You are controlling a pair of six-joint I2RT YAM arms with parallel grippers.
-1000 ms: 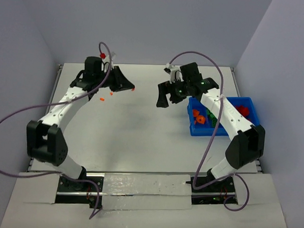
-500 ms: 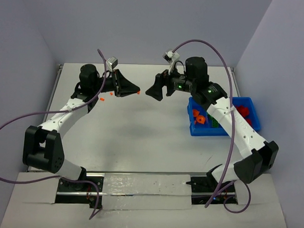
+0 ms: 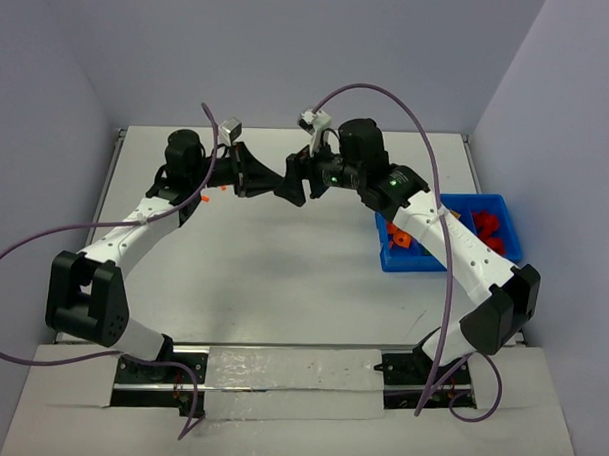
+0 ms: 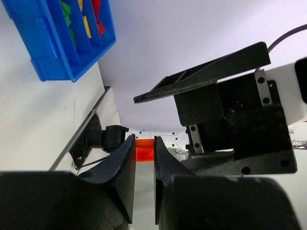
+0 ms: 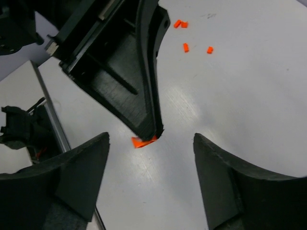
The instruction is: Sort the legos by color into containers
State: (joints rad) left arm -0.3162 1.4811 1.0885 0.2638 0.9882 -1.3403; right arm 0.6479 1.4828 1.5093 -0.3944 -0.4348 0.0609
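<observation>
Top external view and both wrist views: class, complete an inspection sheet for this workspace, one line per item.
Surface: white table.
Job's things: blue bin at the table's right edge holds sorted bricks in red, orange, green and yellow; one orange brick is held above the table; loose orange bricks lie at the far left.
Clutter: nothing seen.
Grippers: left gripper shut on the orange brick; right gripper open, facing it.
Cables: purple cables arch from both arms.
Surroundings: plain pale walls.

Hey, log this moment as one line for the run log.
left gripper: shut on orange lego, held off table | right gripper: open, fingers flanking lego | loose orange legos: on table
</observation>
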